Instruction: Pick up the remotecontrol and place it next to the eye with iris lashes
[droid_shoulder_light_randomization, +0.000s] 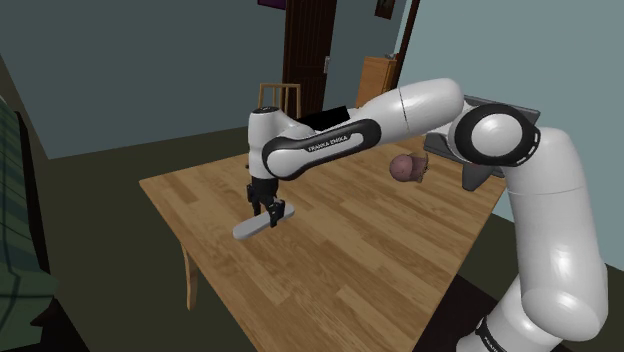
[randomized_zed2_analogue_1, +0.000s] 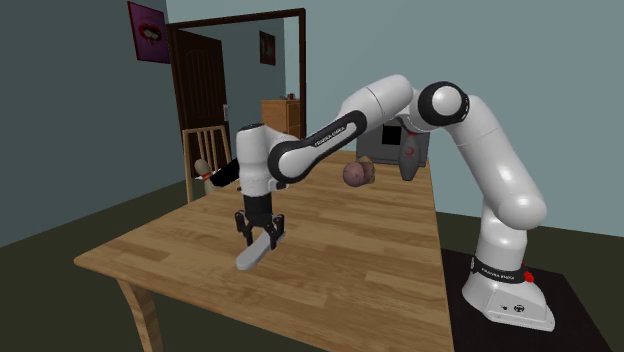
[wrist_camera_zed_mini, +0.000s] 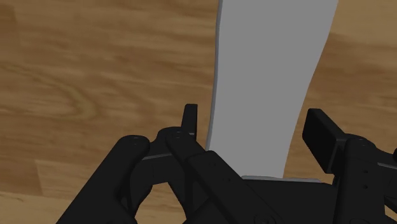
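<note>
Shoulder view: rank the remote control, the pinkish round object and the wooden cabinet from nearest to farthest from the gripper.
1. Grey remote control: right under the gripper, between its fingers.
2. Pinkish round object: on the table, toward the view's right.
3. Wooden cabinet: off the table, far at the back.

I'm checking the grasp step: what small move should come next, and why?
Probably shut the gripper: its fingers straddle the grey remote on the wooden table, with slim gaps on both sides, so nothing is held yet.
</note>
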